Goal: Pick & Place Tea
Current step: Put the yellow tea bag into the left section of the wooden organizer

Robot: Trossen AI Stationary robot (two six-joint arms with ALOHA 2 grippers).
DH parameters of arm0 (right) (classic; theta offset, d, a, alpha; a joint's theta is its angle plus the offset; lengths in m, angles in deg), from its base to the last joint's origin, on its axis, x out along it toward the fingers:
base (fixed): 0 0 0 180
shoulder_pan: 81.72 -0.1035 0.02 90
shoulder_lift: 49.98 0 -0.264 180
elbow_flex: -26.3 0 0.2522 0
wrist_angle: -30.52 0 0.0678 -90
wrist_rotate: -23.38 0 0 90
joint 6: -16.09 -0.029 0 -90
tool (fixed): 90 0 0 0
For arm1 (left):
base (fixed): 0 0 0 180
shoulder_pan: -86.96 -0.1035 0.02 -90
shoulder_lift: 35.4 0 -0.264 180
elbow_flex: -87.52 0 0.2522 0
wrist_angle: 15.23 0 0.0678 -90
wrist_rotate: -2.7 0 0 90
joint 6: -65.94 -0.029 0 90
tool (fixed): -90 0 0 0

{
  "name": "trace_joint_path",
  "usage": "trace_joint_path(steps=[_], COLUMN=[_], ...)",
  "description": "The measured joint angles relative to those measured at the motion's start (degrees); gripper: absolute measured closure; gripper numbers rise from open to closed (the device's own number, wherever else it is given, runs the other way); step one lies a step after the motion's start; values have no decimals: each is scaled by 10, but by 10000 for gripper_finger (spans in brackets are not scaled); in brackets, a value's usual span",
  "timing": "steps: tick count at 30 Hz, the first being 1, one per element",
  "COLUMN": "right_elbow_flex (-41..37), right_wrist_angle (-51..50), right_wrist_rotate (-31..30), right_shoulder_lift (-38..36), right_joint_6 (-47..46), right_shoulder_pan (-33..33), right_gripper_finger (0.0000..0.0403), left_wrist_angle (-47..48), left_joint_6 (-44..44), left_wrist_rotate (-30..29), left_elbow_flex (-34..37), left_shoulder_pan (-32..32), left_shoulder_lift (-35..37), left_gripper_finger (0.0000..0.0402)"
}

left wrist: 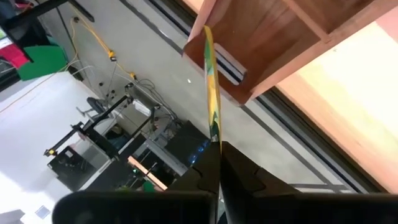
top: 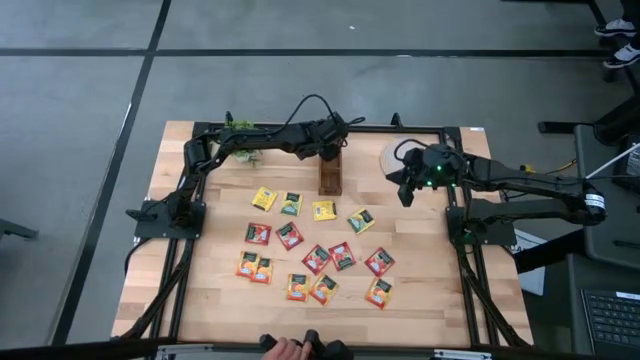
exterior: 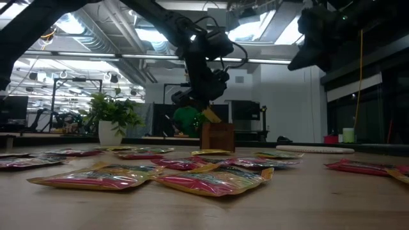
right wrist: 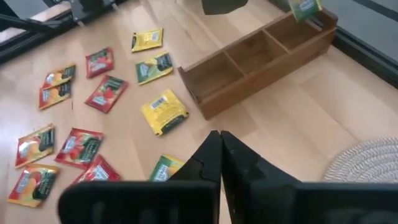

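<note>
A small green potted plant in a white pot stands at the far left corner of the light wooden tabletop. The left gripper hangs over the far edge of the table, above the far end of the narrow dark-brown wooden box with open compartments; its fingers are clenched on a yellow-green flat tea sachet, held edge-on just over the box's end wall. The box lies near the middle of the far edge, its long side running toward the near edge. In front of it, across the middle of the tabletop, lies the loose tea: small square sachets in yellow, green, red and orange, each with a dark label, all flat, some touching their neighbours. A round pale woven mat sits at the far edge to the right of the box. The right gripper hovers above the table just beside that mat, fingers pressed together with nothing between them.
</note>
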Motion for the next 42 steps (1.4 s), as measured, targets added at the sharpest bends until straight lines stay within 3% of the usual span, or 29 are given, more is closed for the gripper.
trace_joint_path(steps=[6,36,42], right_elbow_flex=[0,0,0], right_wrist_angle=[-1,-1,-1], right_wrist_rotate=[1,8,8], right_shoulder_lift=[0,0,0], right_joint_6=[4,-1,0], right_shoulder_pan=[0,0,0], right_gripper_finger=[397,390,395], left_wrist_angle=[37,13,14], left_joint_6=[0,-20,-6], left_wrist_rotate=[36,80,78], left_elbow_flex=[0,9,9], left_shoulder_pan=[0,-18,-18], left_shoulder_lift=[0,-24,-24], left_gripper_finger=[400,400,384])
